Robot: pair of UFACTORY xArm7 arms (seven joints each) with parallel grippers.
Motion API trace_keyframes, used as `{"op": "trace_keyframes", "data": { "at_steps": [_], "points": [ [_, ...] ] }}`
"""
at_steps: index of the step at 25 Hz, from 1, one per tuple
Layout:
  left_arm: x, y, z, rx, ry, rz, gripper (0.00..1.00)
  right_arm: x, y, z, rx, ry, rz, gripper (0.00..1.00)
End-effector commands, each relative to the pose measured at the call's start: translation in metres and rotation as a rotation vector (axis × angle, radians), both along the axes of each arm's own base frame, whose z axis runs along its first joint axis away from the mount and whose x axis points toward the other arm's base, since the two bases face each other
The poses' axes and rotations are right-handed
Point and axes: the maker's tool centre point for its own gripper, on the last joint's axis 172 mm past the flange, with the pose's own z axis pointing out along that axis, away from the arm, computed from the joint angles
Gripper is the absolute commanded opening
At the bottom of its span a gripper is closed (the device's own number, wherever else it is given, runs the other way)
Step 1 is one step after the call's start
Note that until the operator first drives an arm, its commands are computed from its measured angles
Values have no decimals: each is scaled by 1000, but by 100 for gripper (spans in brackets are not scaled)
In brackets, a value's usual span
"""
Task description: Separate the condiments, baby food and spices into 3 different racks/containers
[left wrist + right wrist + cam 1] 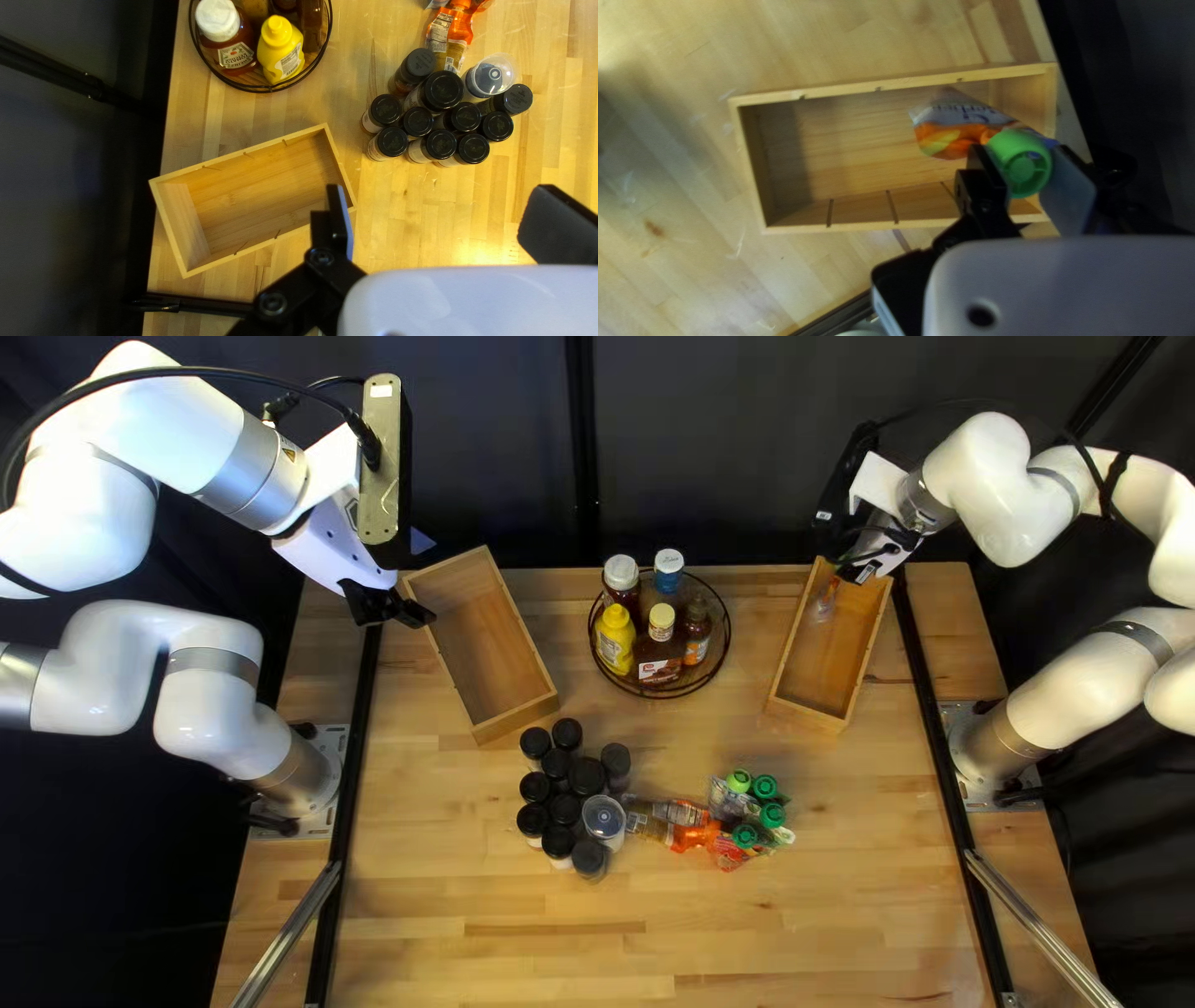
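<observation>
1. State of the right end effector: your right gripper (1021, 160) was narrow, its fingers closed on the green cap (1023, 175) of a baby food pouch (954, 132). The pouch hung inside the right wooden box (808, 713), close to its far end.

2. Caution, release: the grip was on the cap alone, so the soft body could have swung or twisted as you lowered it. Opening too early risked a pouch leaning on the wall; opening beside that wall risked a finger shoving the box.

3. State of the left end effector: your left gripper (443, 202) was wide and held nothing, next to the left wooden box (517, 719). A low sweep could have knocked its rim.

4. Caution, remaining items: the spice jars (564, 809) stood packed together on the table (498, 933), where a spread finger could have toppled a neighbour. The other pouches (697, 835) overlapped, so lifting one might have dragged another. The condiment bottles (615, 641) crowded the wire basket (660, 696); any bump there risked tipping them
</observation>
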Motion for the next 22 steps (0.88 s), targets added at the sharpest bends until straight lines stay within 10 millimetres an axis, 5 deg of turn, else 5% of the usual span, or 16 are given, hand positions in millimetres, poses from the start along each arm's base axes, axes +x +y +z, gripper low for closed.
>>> {"op": "trace_keyframes", "data": {
  "at_steps": [1, 10, 11, 13, 15, 17, 22],
  "points": [
    [0, 0, 0, 0, 0, 0, 100, 2, -1, -6, -7, 8, 7, 0],
    [0, 0, 0, 0, 0, 0, 100, -3, -6, -22, -11, 20, -10, 0],
    [0, 0, 0, 0, 0, 0, 100, -3, -6, -23, -11, 22, -12, 8],
    [0, 0, 0, 0, 0, 0, 100, -4, -4, -25, -7, 25, -16, 63],
    [0, 0, 0, 0, 0, 0, 100, -4, -1, -25, -3, 26, -15, 87],
    [0, 0, 0, 0, 0, 0, 100, -2, 4, -20, 0, 26, -14, 98],
    [0, 0, 0, 0, 0, 0, 100, 12, 25, 4, 18, 11, 9, 100]
  ]
}}
